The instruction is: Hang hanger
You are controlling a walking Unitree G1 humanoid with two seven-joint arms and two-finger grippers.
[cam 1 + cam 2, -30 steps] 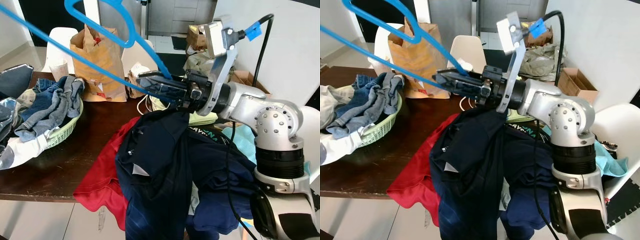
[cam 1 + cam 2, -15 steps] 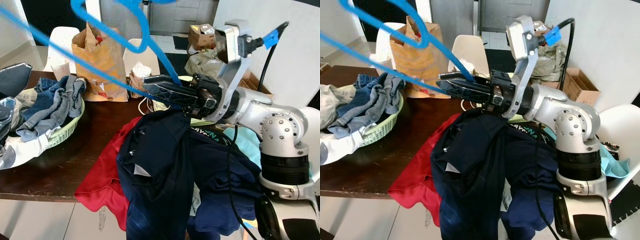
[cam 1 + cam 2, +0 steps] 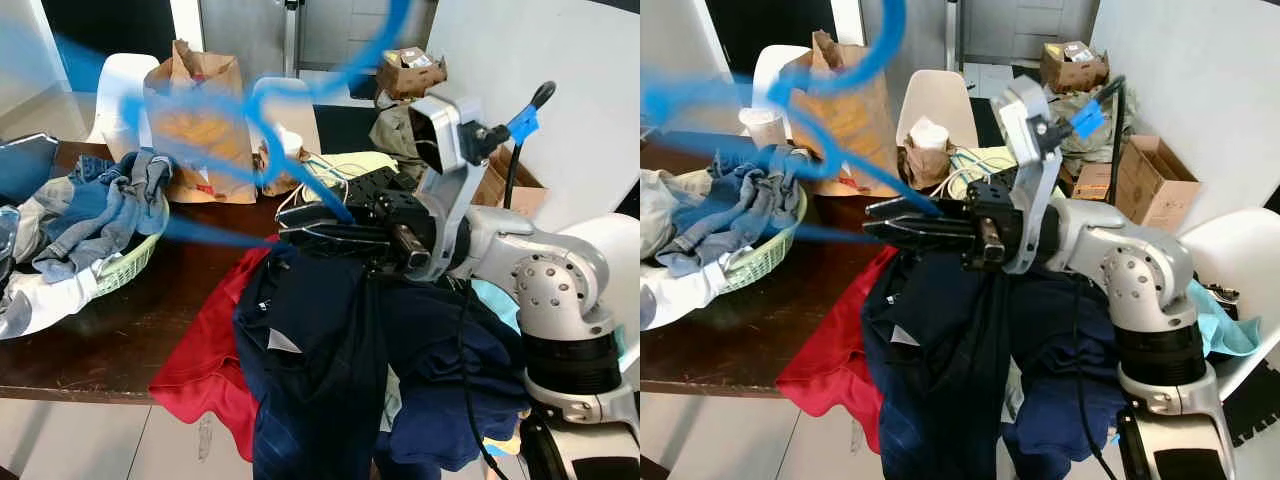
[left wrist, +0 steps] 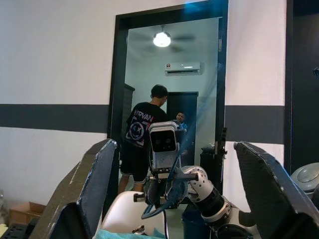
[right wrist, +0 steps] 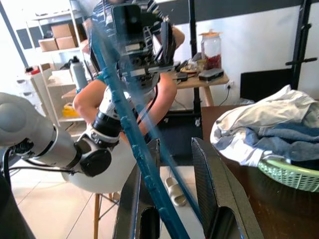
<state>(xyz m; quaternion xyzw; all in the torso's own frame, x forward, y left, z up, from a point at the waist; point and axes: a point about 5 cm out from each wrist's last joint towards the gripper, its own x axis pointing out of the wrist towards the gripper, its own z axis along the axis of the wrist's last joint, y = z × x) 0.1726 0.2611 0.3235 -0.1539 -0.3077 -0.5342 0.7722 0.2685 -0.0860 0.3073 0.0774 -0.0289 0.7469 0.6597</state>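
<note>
Hanger (image 3: 790, 95) is the thing to watch: it is blue, thin and blurry, up above the dark wooden table (image 3: 90, 345). The right gripper (image 3: 890, 222) holds it by one blue bar, its two black fingers a little apart. A dark navy shirt (image 3: 320, 370) hangs down just under that gripper, over the table's near edge, and lies partly on a red shirt (image 3: 205, 355).

The hook end sits high over the brown paper bag (image 3: 195, 125) at the back of the table. No rail or rod to hang it on can be seen, so the robot probably needs to find one first. A good way would be to close the fingers tight, turn the hook so it points up, and move slowly so the long hanger does not swing or knock the bag or the green basket (image 3: 125, 265) of clothes at the table's left end.

The left gripper (image 4: 174, 199) is held up with its fingers wide apart and nothing in it. A person (image 4: 142, 142) stands in a doorway past it, and their dark shirt has pale letters, too small to be sure of.

No other writing can be read.
</note>
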